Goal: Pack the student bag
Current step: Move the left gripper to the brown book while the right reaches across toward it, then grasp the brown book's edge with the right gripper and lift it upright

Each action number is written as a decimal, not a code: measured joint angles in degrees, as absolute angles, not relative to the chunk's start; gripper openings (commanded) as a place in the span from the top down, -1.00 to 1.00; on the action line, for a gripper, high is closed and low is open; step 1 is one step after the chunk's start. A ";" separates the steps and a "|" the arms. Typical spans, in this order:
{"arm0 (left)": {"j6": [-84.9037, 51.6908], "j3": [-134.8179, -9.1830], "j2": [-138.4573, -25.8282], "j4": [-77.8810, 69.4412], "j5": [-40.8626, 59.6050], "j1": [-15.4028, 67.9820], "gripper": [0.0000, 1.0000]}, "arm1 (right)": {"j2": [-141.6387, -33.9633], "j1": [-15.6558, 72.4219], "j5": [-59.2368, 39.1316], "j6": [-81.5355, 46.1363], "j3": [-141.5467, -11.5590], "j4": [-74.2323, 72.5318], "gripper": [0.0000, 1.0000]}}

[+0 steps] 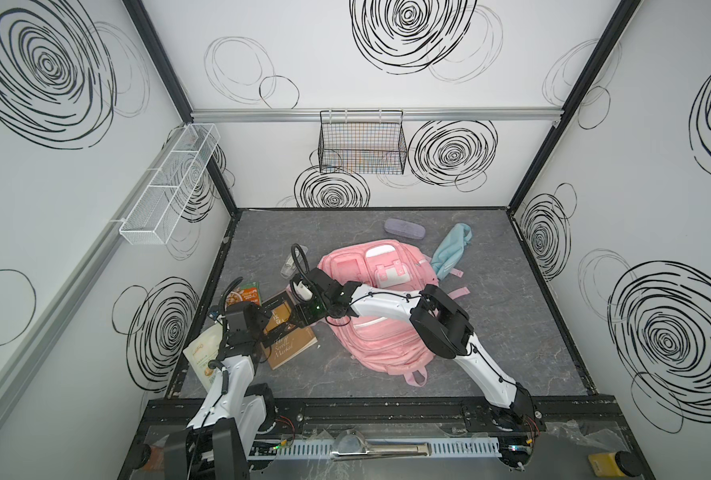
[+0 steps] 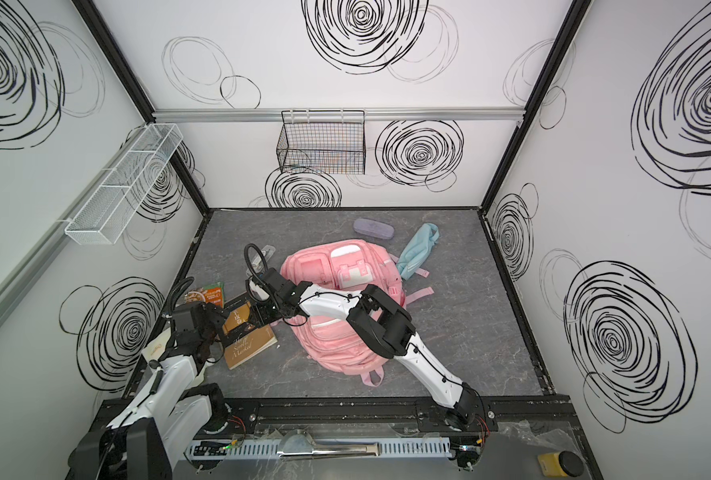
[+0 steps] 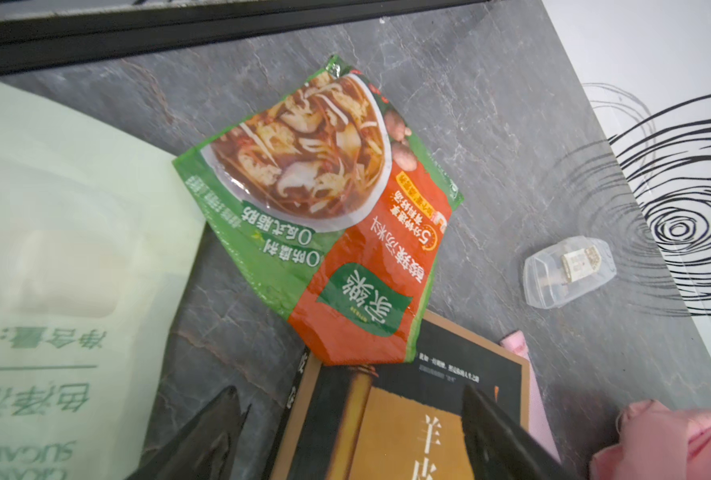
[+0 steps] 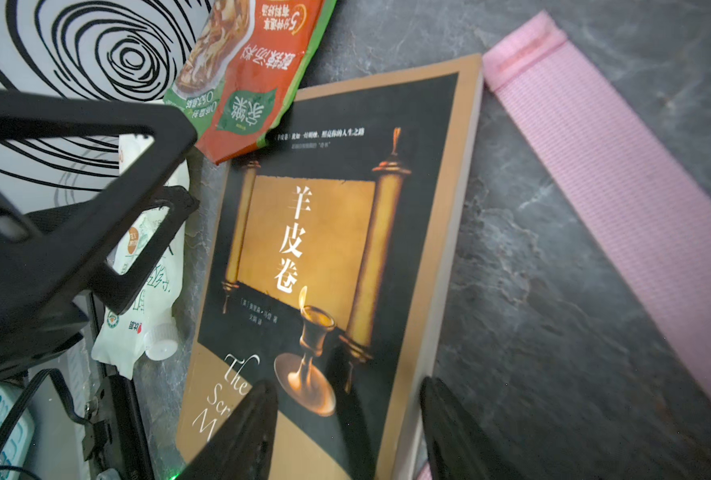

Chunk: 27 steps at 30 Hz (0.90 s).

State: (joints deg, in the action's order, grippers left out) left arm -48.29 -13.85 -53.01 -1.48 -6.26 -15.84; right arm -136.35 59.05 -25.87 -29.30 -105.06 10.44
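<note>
Well, the student bag (image 1: 387, 345) lies flat in the middle of the grey table (image 1: 511, 332), pockets up, with its top loop toward the near edge. In both top views the right arm stretches across it toward the left side.

The right gripper (image 4: 347, 386) hangs over a brown-and-black book (image 4: 324, 249) that lies just left of the bag. Its jaws stand apart. One finger is above the cover and the other is past the book's long edge, and they clamp nothing. One pink strap (image 4: 615, 187) of the bag runs along the table beside that edge.

The left gripper (image 3: 349, 390) is over the same book from the other side. Its jaws are spread wide and empty, with the cover showing between the fingertips.

A green-and-orange soup packet (image 3: 324, 208) lies beyond the book, one corner lapping onto the book's top edge. A pale green pouch (image 3: 54, 249) sits at the table's left border, partly under the left arm. A small clear plastic box (image 3: 570, 272) rests alone near the bag's far left corner. Further back lie a purple case (image 1: 403, 227) and a light-blue pouch (image 1: 451, 249), the pouch touching the bag's far right side.
</note>
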 measured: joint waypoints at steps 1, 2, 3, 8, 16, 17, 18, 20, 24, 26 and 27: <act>-48.27 -13.85 -53.52 -2.26 -5.48 -15.81 -0.71 | -136.35 58.87 -26.17 -29.30 -105.08 10.46 -0.19; -48.27 -13.85 -54.13 -2.92 -4.84 -15.81 -0.71 | -136.38 58.74 -26.63 -29.30 -105.08 10.46 -0.19; -48.29 -13.82 -54.72 -3.42 -4.19 -15.81 -0.71 | -136.40 58.57 -27.14 -29.30 -105.08 10.46 -0.19; -48.64 -13.17 -57.39 -5.67 -1.63 -15.09 -0.70 | -136.64 58.04 -29.54 -29.34 -105.08 10.46 -0.13; -48.95 -12.36 -59.44 -8.69 -1.83 -14.61 -0.70 | -137.38 55.96 -37.63 -32.56 -105.30 8.36 0.46; -49.01 -12.29 -59.57 -9.02 -1.83 -14.55 -0.70 | -137.47 55.83 -38.54 -33.06 -105.30 7.88 0.46; -49.10 -12.25 -59.64 -9.23 -1.83 -14.41 -0.70 | -137.56 55.77 -39.59 -33.54 -105.30 7.20 0.46; -49.19 -12.03 -59.70 -9.85 -1.83 -14.24 -0.69 | -137.67 55.77 -41.34 -34.46 -105.30 6.02 0.43; -49.52 -11.88 -60.31 -11.05 -1.56 -14.02 -0.68 | -137.69 55.83 -45.19 -36.97 -105.30 2.55 0.36; -49.58 -11.88 -60.62 -11.51 -1.48 -13.85 -0.68 | -137.75 55.88 -46.48 -38.06 -105.30 1.30 0.38; -49.60 -11.88 -60.71 -11.64 -1.43 -13.87 -0.68 | -137.80 55.90 -46.78 -38.65 -105.30 0.97 0.43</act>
